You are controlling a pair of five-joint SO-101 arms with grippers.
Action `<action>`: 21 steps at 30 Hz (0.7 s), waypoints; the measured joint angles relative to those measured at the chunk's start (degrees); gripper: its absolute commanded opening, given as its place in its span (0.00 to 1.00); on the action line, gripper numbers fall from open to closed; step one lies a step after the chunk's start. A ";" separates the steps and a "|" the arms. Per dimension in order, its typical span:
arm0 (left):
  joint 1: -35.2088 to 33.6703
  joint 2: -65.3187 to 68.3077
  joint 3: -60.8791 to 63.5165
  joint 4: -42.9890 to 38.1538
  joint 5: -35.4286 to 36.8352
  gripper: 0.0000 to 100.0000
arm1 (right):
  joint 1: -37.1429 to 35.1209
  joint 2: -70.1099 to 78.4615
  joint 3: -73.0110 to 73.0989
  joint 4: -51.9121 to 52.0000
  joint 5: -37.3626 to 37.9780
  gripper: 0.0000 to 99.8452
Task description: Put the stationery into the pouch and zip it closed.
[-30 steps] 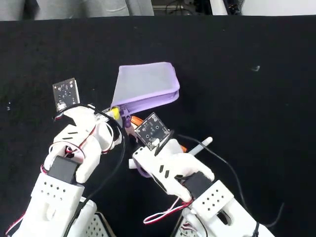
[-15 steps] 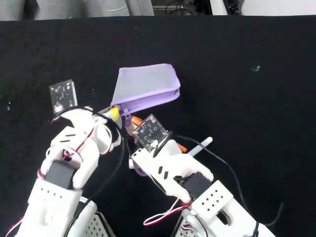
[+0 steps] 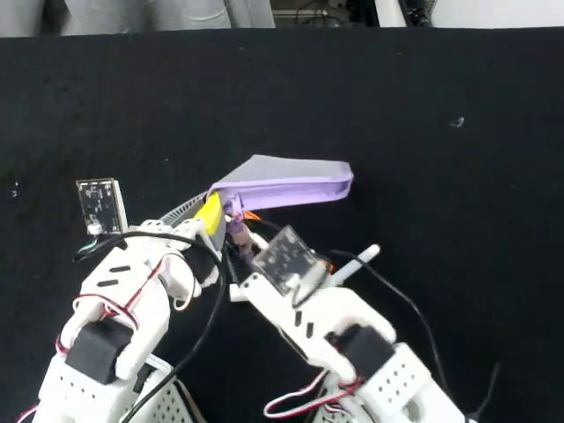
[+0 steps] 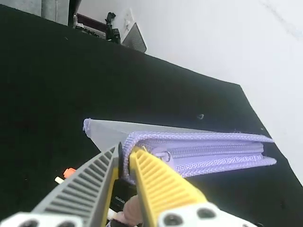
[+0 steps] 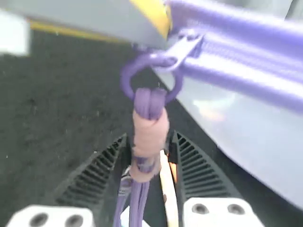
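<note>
- i've got the left jaws clamped on the pouch point(image 3: 291, 183) end by the zip, pouch tilted up off the tabletop point(image 3: 458, 176)
- right jaws part open around the zip cord point(image 5: 149, 135), just under the pouch
- white pen point(image 3: 357, 258) + orange bit point(image 3: 250, 216) lie outside the pouch, by the r arm

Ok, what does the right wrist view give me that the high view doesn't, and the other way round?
Right wrist view: close up, the pull cord hangs from the ring on the zipper slider, and its taped part is between the part-open fingers of the right gripper.
High view: the wider layout, with both arms over the black table and a white pen lying loose beside the right arm.
Both: the purple pouch, held at its zipper end by the left gripper with its yellow finger.
</note>
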 measured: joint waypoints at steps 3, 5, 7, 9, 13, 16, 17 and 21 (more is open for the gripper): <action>-0.09 0.00 0.09 0.00 0.00 0.03 | 0.00 -6.95 0.26 3.69 0.00 0.13; -0.09 -0.18 1.14 -0.62 0.00 0.03 | 0.00 -11.43 0.62 6.15 0.00 0.13; -0.09 -0.53 1.76 -0.97 0.00 0.03 | 0.00 -13.80 1.23 7.65 0.00 0.13; 0.09 -0.62 1.76 -1.05 0.00 0.03 | 0.00 -14.07 2.29 7.74 0.00 0.13; 0.35 -0.62 1.76 -1.05 0.00 0.03 | 0.00 -14.07 3.25 7.21 0.00 0.13; 0.35 -0.62 1.76 -1.05 0.00 0.03 | 0.00 -13.71 3.25 5.54 0.00 0.13; 0.35 -0.62 1.76 -1.05 0.00 0.03 | 0.00 -13.36 3.25 5.27 0.00 0.13; 0.35 -0.62 1.76 -1.05 0.00 0.03 | 0.00 -9.93 3.25 4.22 0.00 0.13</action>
